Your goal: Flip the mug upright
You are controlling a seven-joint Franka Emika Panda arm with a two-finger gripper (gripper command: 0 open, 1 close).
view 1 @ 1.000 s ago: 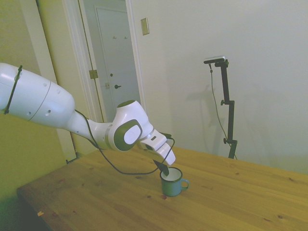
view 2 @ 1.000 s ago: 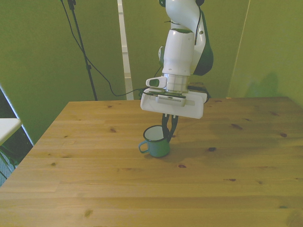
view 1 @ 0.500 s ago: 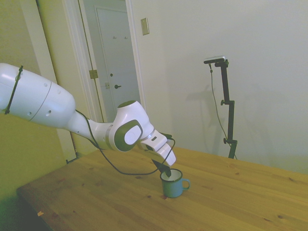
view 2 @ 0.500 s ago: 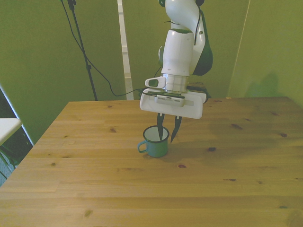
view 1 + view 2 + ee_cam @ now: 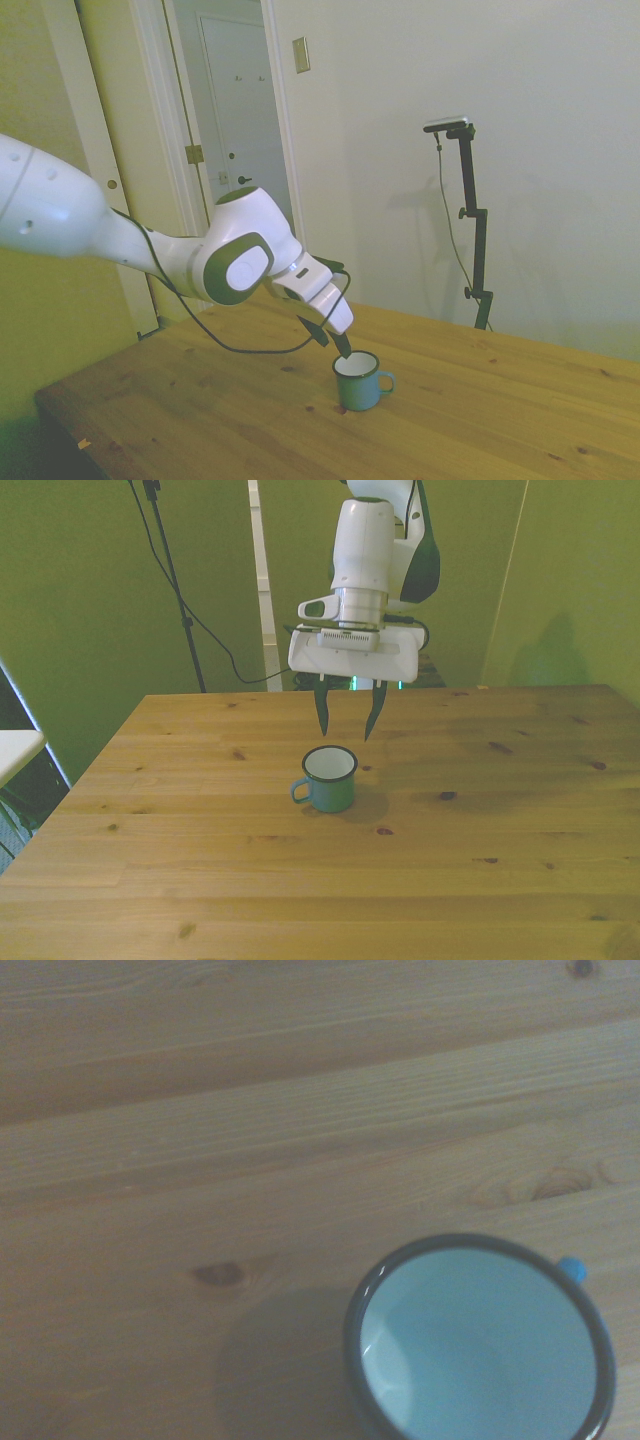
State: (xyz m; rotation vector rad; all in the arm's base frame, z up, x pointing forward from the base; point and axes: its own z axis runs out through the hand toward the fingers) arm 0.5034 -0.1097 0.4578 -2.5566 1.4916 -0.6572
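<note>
Teal mug (image 5: 327, 779) upright on the wooden worktop (image 5: 480, 860), mouth up, white inside and thin dark rim plain to see. Stands near the worktop's middle, somewhat toward the far edge in the front view, with its small loop handle pointing to the front view's left. In the side view, mug (image 5: 359, 380) with handle turned toward the picture's right, casting a short shadow on the boards (image 5: 200, 420).

Hand (image 5: 345, 712) above the mug and a little behind it, clear of the rim, touching nothing. Fingers (image 5: 321, 710) spread apart with a wide gap, empty, tips pointing down. In the side view, hand (image 5: 336, 342) tilted down toward the mug, dark tips just above the rim's near side; white arm (image 5: 120, 240) reaching in from the picture's left, a dark cable (image 5: 240, 345) looping beneath it.

Close wrist view: mug (image 5: 480, 1345) seen from above, round opening and pale interior, a bit of teal handle poking past the rim, bare wood grain and a knot (image 5: 218, 1274) beside it.
</note>
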